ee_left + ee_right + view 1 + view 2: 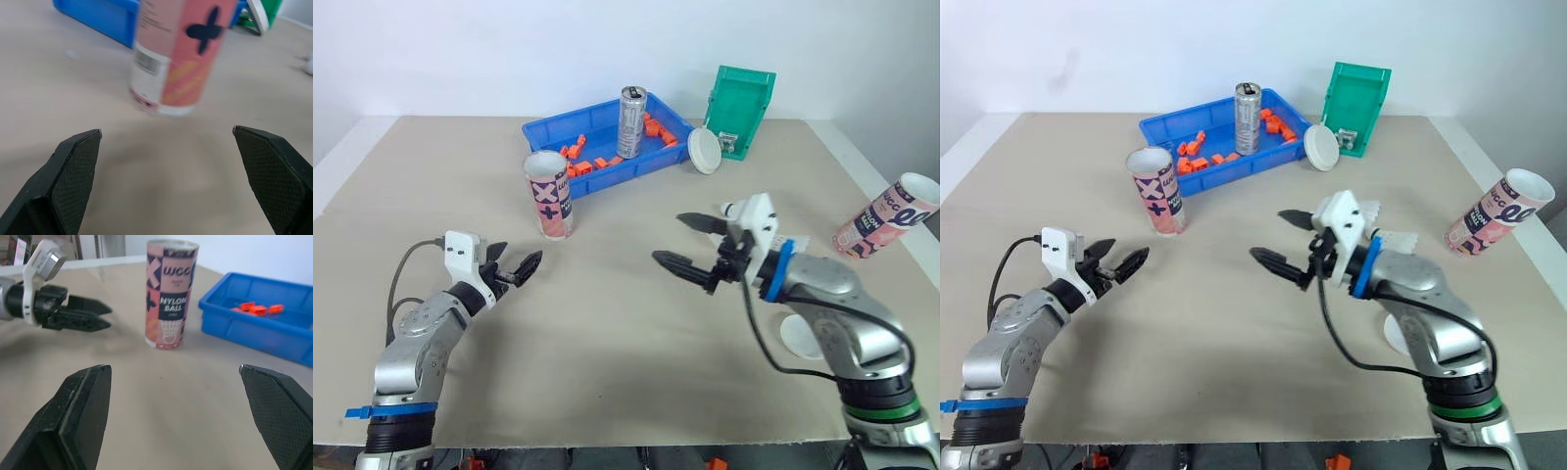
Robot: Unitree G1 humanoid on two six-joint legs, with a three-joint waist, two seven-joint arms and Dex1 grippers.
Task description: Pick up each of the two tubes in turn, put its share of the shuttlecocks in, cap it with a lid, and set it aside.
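A pink patterned tube (549, 196) stands upright and uncapped near the blue tray. A second pink tube (886, 217) stands upright at the far right, mouth facing up. One white lid (703, 151) leans against the green bin; another (800, 335) lies flat under my right forearm. White shuttlecocks (1398, 240) lie just behind my right wrist. My left gripper (523, 251) is open, low over the table, a short way in front of the tube near the tray. My right gripper (668, 238) is open and holds nothing, mid-table, pointing left toward that tube (171, 293).
At the back stands a blue tray (540, 131) holding orange pieces and a tall silver can (631, 121). A green bin (741, 110) stands tilted to its right. The table's front edge runs close below both arms.
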